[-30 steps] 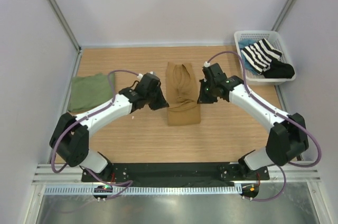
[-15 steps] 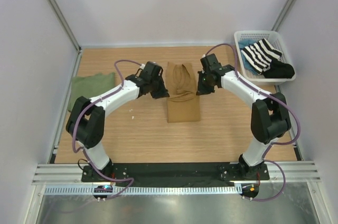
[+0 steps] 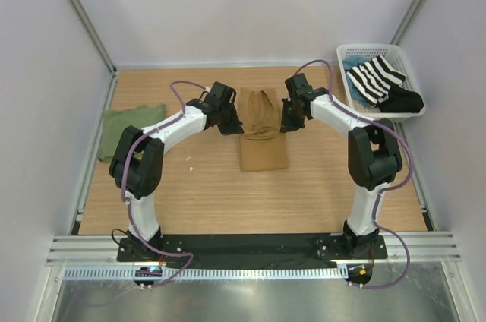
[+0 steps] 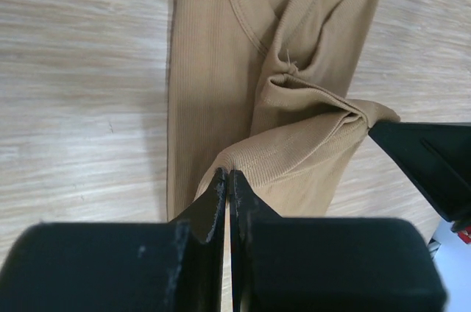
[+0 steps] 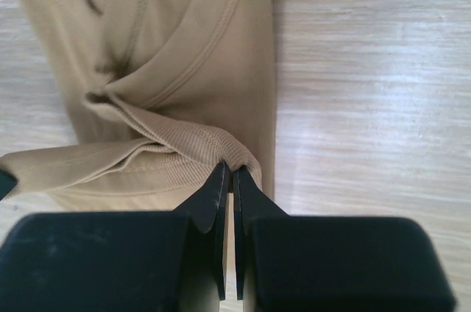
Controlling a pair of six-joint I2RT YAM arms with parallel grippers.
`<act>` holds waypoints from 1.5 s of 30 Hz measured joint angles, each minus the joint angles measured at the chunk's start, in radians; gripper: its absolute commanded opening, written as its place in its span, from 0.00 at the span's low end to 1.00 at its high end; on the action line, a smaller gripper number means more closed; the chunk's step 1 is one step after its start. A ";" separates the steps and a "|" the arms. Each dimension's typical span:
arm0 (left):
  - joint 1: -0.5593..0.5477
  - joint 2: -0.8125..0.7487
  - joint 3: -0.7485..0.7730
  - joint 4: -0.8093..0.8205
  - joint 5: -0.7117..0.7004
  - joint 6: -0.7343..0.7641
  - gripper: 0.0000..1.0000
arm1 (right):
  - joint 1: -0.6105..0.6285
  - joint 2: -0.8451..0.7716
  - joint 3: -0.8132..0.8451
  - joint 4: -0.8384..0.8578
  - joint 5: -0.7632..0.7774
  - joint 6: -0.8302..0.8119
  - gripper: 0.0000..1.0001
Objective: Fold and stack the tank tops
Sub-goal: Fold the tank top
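1. SURFACE / ROOM. The work area is a light wood-grain table [image 3: 197, 200] enclosed by plain white walls [image 3: 250, 11] on the left, rear and right. A black mounting plate [image 3: 250, 246] at the near edge carries both arm bases, with a metal rail [image 3: 250, 273] in front of it.

2. TASK ITEMS VS. JAWS.
- The tan-brown tank top [image 3: 263, 151] lies lengthwise at table centre, neck end toward the rear wall.
- The left gripper [image 3: 235, 129] is at the top's left edge, approx. mid-length. In the left wrist view its jaws [image 4: 229, 179] are pressed together on a corner of the tan cloth [image 4: 213, 69].
- The right gripper [image 3: 285, 127] is at the opposite edge, level w/ the left one. In the right wrist view its jaws [image 5: 229, 172] are pinched on the other corner of the tan cloth [image 5: 184, 32].
- A ribbed hem band runs taut between the two grippers, raised over the flat layer beneath it.
- The olive green tank top [image 3: 125, 131] lies folded at the table's left edge, well apart from both grippers.

3. CONTAINERS. A white slotted basket [image 3: 348, 52] sits at the rear-right corner. It holds a black-and-white striped garment [image 3: 373, 79] and a black garment [image 3: 404, 100] at its near-right end. Some blue cloth [image 3: 355, 73] shows under the striped one.
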 measured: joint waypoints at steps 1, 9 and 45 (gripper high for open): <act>0.003 0.017 0.011 0.000 0.001 0.000 0.02 | -0.005 0.024 0.008 0.003 0.000 0.000 0.02; 0.045 0.159 0.102 0.010 0.034 0.008 0.55 | -0.026 0.176 0.068 0.058 -0.008 0.010 0.59; -0.187 -0.183 -0.383 0.164 -0.012 -0.029 0.56 | -0.027 -0.318 -0.558 0.247 -0.188 0.024 0.47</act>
